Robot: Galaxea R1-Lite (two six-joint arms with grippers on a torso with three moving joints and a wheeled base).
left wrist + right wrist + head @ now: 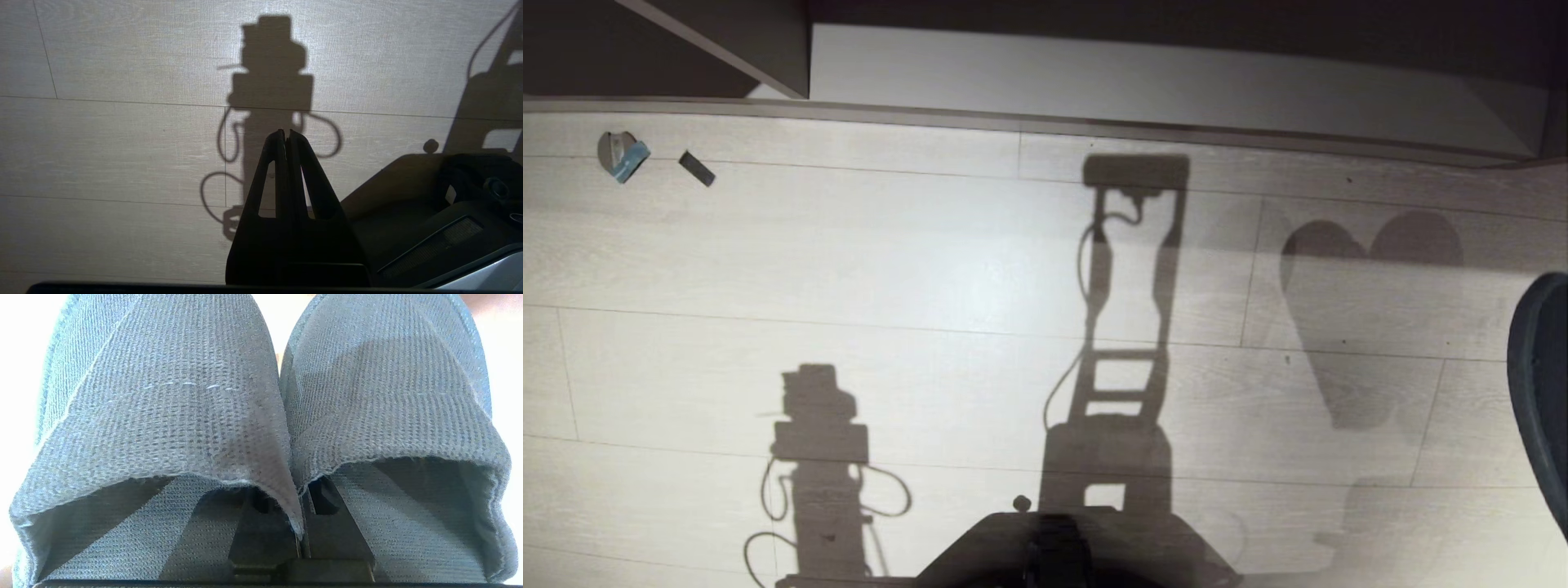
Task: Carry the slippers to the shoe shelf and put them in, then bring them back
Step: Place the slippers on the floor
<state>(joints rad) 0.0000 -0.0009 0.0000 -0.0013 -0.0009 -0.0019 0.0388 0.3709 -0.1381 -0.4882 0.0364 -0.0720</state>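
Right gripper (301, 522): its black fingers (265, 535) are pinching together on the adjoining inner edges of the two soft grey woven-fabric slippers (163, 416), one finger sitting inside each slipper opening, so that the pair is hanging side by side from the grip. Left gripper (286, 134): its dark, tapered, slotted fingers (278, 171) are pressing tip to tip, gripping nothing, and pointing out over the floor beside the robot's dark base (429, 220).

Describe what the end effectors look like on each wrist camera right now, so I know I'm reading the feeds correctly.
The left end effector is matt black: two long tapered fingers, each with a slim triangular cut-out, widening to a broad black base. Of the right end effector only black finger bases and a black crossbar show. No markings or cables appear on either.
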